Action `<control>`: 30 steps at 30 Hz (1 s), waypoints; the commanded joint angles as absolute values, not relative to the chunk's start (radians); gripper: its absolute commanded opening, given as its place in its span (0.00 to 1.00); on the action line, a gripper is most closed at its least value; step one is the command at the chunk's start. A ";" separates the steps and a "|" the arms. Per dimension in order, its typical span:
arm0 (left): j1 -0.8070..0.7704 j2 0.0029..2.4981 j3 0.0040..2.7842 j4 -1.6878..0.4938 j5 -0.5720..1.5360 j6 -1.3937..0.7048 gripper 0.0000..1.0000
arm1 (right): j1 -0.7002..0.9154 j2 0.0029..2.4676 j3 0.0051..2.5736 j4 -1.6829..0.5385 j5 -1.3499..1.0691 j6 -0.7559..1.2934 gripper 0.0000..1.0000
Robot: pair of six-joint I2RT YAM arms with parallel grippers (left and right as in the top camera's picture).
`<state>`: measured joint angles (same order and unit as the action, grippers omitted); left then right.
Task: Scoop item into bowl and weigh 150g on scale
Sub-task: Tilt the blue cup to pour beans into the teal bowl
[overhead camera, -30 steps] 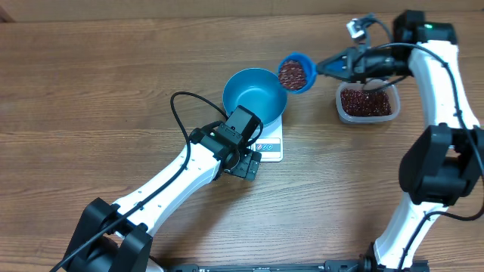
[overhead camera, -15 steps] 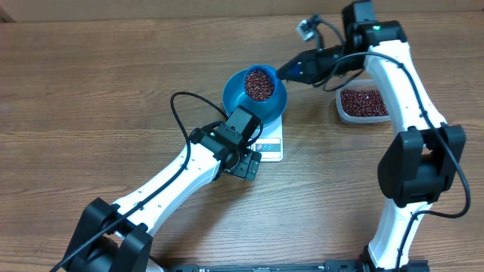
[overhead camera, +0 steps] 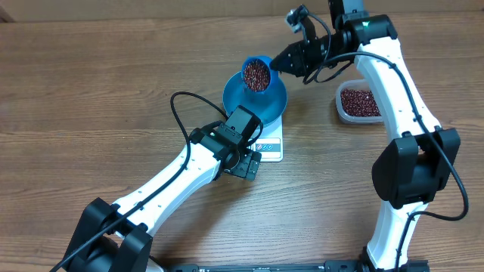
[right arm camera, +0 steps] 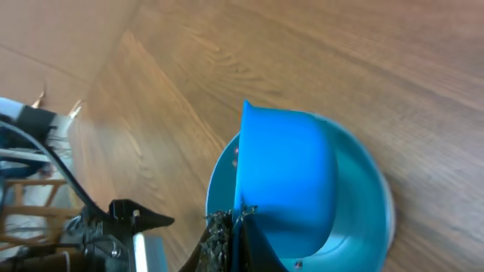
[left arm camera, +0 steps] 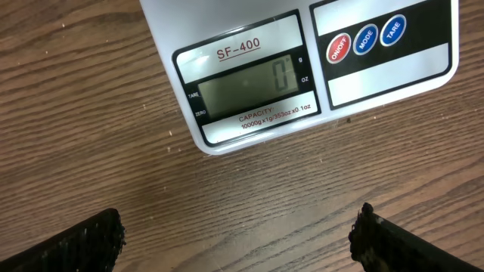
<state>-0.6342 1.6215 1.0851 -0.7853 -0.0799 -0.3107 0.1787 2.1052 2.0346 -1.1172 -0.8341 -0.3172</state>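
The bright blue bowl stands on the white scale. The scale's display reads 0 in the left wrist view. My right gripper is shut on the handle of a small blue scoop. The scoop is full of red-brown beans and hangs over the bowl's far rim. In the right wrist view the scoop sits in front of the bowl, with the right gripper clamped on its handle. My left gripper stands open and empty over bare table just in front of the scale.
A clear plastic tub holding more beans sits to the right of the bowl, under the right arm. The left arm lies diagonally from the near left corner to the scale, a black cable looping above it.
My right arm carried the loaded scoop leftward from beside the tub to above the bowl, and the arm swung to the left. The left arm has not moved.
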 commanded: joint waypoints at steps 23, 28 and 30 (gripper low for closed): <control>-0.628 1.622 1.075 -0.786 -0.088 -0.292 1.00 | 0.335 1.963 2.103 -1.169 -0.377 -0.402 0.04; -0.628 1.622 1.075 -0.786 -0.088 -0.292 1.00 | 0.362 1.941 2.103 -1.173 -0.327 -0.430 0.04; -0.628 1.622 1.075 -0.786 -0.088 -0.292 1.00 | 0.373 1.939 2.103 -1.177 -0.297 -0.449 0.04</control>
